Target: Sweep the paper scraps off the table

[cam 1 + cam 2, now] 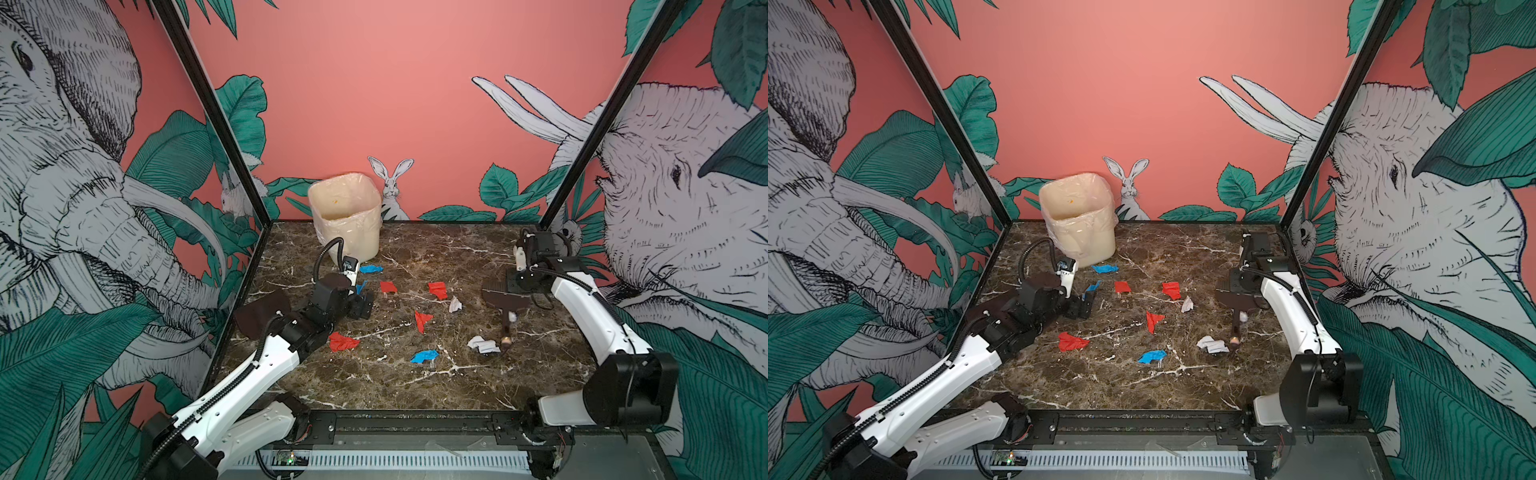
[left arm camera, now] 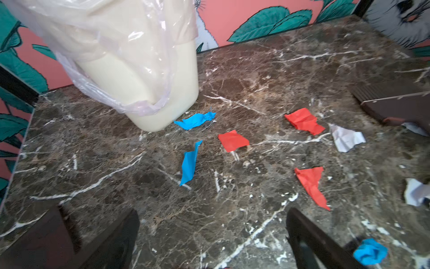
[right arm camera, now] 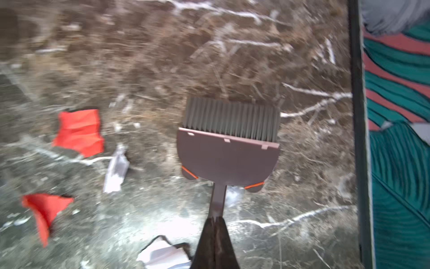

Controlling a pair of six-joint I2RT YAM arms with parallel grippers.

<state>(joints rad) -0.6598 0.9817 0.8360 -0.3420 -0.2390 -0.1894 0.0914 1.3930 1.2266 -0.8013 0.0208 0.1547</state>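
Observation:
Several paper scraps lie across the middle of the table (image 1: pixel 374 386): red ones (image 1: pixel 388 286) (image 1: pixel 343 342), blue ones (image 1: pixel 371 269) (image 1: pixel 424 356), white ones (image 1: pixel 455 304) (image 1: pixel 482 345). My right gripper (image 1: pixel 508 324) is shut on the handle of a brown hand brush (image 1: pixel 498 297), whose bristles (image 3: pixel 230 118) point toward the back wall; white scraps (image 3: pixel 162 256) lie beside the fingers. My left gripper (image 1: pixel 363 305) hangs open well above the table, left of the scraps. Bare marble shows between its fingers (image 2: pixel 302 233), and a blue scrap (image 2: pixel 189 163) lies ahead of them.
A cream plastic-lined bin (image 1: pixel 347 216) stands at the back left of the table, a blue scrap (image 2: pixel 195 120) at its foot. A dark brown flat piece (image 1: pixel 262 311) sits by the left edge behind my left arm. Black frame posts and walls close in both sides.

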